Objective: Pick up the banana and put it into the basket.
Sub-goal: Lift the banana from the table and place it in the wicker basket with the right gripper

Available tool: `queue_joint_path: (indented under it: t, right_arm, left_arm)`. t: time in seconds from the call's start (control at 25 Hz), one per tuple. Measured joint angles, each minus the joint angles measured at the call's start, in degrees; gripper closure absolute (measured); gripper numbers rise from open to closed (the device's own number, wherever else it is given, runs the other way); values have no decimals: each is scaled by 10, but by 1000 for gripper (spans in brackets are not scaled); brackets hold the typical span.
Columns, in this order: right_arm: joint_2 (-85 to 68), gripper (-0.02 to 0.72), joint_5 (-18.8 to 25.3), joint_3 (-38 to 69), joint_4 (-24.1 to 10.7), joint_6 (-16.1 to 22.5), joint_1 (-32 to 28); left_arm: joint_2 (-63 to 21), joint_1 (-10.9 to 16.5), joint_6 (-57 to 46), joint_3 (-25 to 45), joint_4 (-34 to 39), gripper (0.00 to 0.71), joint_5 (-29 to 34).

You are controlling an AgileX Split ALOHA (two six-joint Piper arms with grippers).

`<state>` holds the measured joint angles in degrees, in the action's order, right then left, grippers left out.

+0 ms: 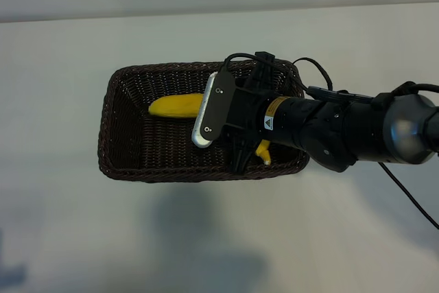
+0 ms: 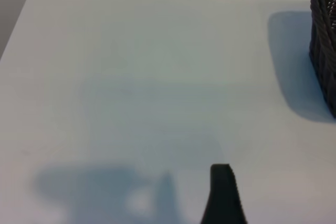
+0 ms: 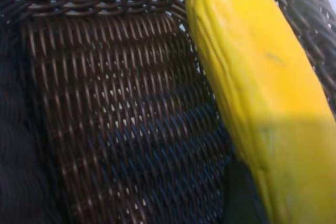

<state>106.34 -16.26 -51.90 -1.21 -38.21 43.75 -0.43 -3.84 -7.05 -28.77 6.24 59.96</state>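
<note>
The yellow banana point(image 1: 175, 106) lies inside the dark-brown wicker basket point(image 1: 116, 94); its other end point(image 1: 264, 153) shows past the arm. My right gripper point(image 1: 240, 158) hangs down into the basket over the banana's middle, and its wrist hides that part. In the right wrist view the banana point(image 3: 252, 87) runs close along the inner side of one dark fingertip point(image 3: 240, 195). The banana is between the jaws, and the gripper is part open around it. In the left wrist view, one finger point(image 2: 222, 187) of my left gripper stands over bare table, away from the basket corner point(image 2: 324, 40).
The basket sits mid-table on a plain white surface point(image 1: 219, 224). The right arm point(image 1: 357, 128) reaches in from the right across the basket's right rim. A cable point(image 1: 411, 197) trails off the arm at the right.
</note>
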Motion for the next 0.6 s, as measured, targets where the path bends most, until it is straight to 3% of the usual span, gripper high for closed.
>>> queue_joint_path:
  t: [0.6]
  right_arm:
    - [3,269,-5,0,5,4,0]
  left_arm:
    - [0,0,0,0,0,171,0]
